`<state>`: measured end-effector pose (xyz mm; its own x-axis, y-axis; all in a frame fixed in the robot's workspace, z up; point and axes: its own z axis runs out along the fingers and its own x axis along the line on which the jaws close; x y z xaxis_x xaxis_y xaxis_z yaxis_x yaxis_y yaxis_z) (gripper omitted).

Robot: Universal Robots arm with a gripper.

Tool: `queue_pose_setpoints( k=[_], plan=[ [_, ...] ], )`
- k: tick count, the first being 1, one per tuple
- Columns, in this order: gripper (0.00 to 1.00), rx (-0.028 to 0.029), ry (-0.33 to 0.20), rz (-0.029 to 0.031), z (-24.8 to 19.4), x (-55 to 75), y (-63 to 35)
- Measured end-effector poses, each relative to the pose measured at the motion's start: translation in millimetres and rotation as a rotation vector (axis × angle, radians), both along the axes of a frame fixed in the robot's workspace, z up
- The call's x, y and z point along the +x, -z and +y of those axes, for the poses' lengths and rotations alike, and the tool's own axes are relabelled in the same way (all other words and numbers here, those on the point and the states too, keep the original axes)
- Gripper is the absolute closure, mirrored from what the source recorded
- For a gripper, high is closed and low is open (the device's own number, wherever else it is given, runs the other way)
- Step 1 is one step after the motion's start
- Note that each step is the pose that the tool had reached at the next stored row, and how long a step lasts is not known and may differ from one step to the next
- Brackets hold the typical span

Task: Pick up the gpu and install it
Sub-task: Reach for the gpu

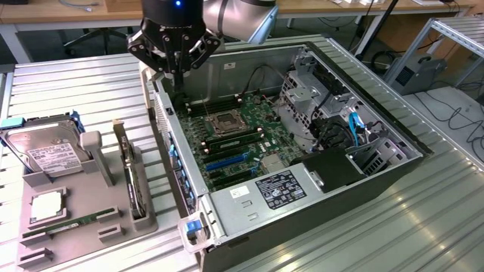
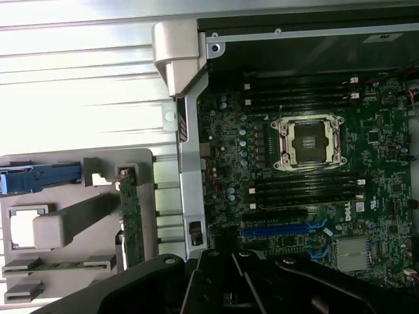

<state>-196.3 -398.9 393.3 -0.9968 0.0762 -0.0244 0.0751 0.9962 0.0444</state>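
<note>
The gpu [image 1: 134, 180], a thin dark card with a silver bracket at its far end, stands on edge in a slot of the grey holder tray [image 1: 90, 232] at the exterior view's left. In the wrist view the gpu [image 2: 131, 216] appears edge-on beside the case wall. My gripper [image 1: 180, 78] hangs above the back corner of the open computer case, well apart from the gpu, shut with nothing in it. Its dark fingers [image 2: 216, 281] point down over the motherboard edge.
The open computer case [image 1: 363, 85] lies on its side, showing the motherboard [image 1: 250, 141], an empty CPU socket [image 1: 226, 122] and blue card slots [image 1: 226, 162]. The tray also holds a hard drive [image 1: 45, 150], a processor chip [image 1: 47, 205] and a green memory stick [image 1: 72, 222].
</note>
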Motion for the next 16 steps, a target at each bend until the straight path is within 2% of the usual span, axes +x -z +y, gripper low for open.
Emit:
queue_pose_setpoints(
  k=[16],
  plan=[
    [0.89,0.0000,0.000,0.0000,0.0,-3.3,0.0]
  ],
)
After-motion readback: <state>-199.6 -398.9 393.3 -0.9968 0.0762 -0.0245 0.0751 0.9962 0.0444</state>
